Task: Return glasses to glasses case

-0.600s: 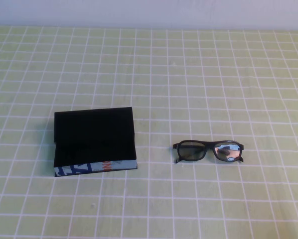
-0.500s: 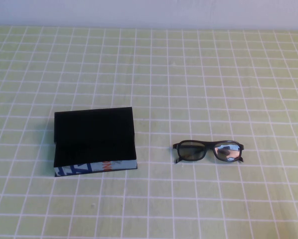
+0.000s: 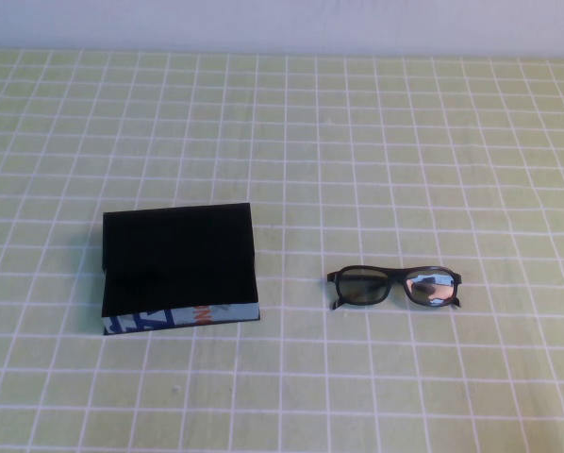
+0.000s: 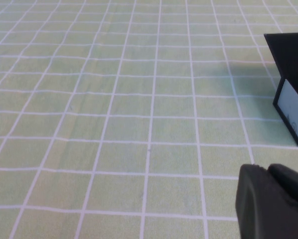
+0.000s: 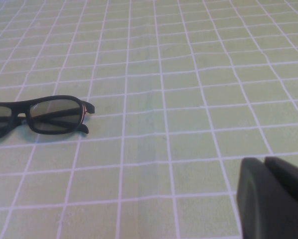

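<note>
The glasses case, a black box with blue, white and orange print on its near side, lies left of centre on the table. One end of it shows in the left wrist view. The black glasses lie flat to its right, apart from it, and also show in the right wrist view. My left gripper is shut and empty, over bare table some way from the case. My right gripper is shut and empty, some way from the glasses. Neither arm shows in the high view.
A green tablecloth with a white grid covers the table. A pale wall runs along its far edge. Nothing else stands on it.
</note>
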`<state>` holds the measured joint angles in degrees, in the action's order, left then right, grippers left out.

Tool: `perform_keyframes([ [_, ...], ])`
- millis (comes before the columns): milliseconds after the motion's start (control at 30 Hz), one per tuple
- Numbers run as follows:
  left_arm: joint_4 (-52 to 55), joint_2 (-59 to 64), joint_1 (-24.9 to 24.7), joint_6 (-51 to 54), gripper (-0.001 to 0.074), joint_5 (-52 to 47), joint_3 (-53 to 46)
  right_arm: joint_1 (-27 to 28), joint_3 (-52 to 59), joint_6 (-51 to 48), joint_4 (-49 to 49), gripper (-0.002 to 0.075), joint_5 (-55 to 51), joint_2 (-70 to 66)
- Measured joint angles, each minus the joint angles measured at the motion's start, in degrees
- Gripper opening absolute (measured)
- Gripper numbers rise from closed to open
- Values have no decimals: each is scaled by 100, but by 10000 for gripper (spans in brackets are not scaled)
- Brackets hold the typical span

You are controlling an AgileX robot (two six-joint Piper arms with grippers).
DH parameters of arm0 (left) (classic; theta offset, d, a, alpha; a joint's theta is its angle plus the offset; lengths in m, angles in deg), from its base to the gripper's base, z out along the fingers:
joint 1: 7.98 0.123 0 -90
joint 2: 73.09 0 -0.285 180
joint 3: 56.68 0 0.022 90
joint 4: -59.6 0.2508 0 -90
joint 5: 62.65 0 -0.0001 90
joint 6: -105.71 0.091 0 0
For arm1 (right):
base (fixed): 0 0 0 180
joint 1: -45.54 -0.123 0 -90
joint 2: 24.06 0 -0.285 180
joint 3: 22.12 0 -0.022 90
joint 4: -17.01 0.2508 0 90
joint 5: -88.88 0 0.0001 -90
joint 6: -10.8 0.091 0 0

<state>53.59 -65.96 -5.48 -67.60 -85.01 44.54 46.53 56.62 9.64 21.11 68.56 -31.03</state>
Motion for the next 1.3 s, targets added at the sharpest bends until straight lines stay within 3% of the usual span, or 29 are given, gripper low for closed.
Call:
perform_keyframes([
  [667,143,0,0,88,-4,0,0,0,0,0,0,-13,0,0],
  [1033,3051,0,0,683,-4,64,0,0,0,0,3,-13,0,0],
  [1300,3428,0,-22,722,-4,66,0,0,0,0,3,-13,0,0],
])
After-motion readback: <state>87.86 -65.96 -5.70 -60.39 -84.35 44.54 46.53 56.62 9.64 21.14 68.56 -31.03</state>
